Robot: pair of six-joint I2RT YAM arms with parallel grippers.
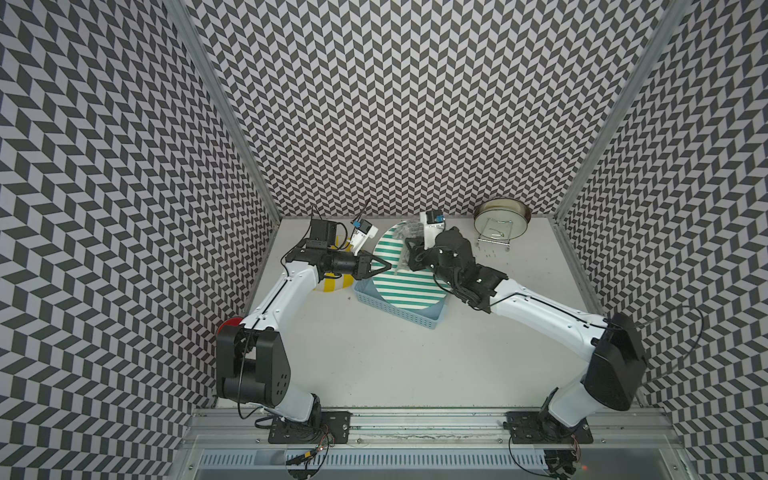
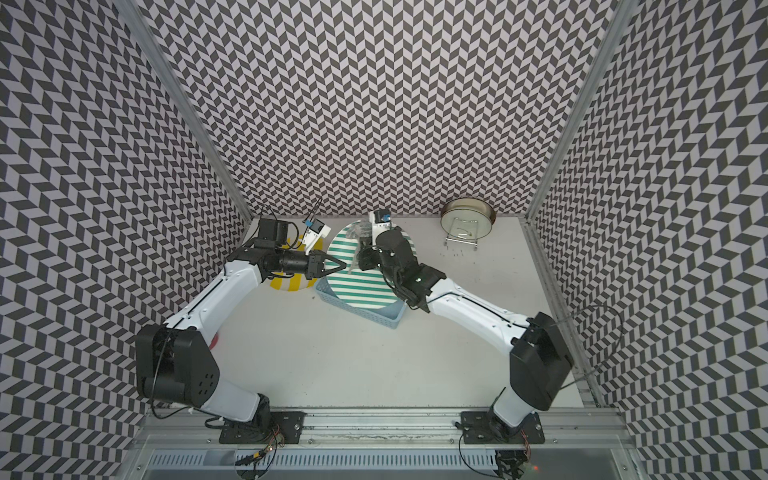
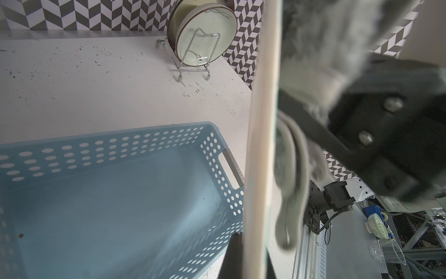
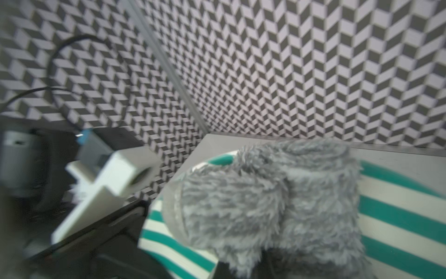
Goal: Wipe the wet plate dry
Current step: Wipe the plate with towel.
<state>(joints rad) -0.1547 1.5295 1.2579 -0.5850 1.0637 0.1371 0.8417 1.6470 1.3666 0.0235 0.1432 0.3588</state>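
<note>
A round plate (image 1: 411, 286) (image 2: 361, 286) with green and white stripes is held tilted above a blue basket. My left gripper (image 1: 388, 266) (image 2: 343, 265) is shut on the plate's left rim. In the left wrist view the plate (image 3: 261, 120) shows edge-on, pinched in the left gripper (image 3: 253, 265). My right gripper (image 1: 406, 252) (image 2: 360, 253) is shut on a fluffy grey cloth (image 1: 409, 230) (image 2: 360, 230), which lies against the plate's upper face. The right wrist view shows the cloth (image 4: 265, 205) bunched over the stripes (image 4: 398, 217), above the right gripper (image 4: 246, 270).
The perforated blue basket (image 1: 399, 311) (image 3: 120, 193) sits under the plate. A yellow-striped plate (image 1: 332, 286) lies under my left arm. A wire rack holding a beige plate (image 1: 500, 224) (image 3: 202, 36) stands at the back right. Patterned walls close in three sides.
</note>
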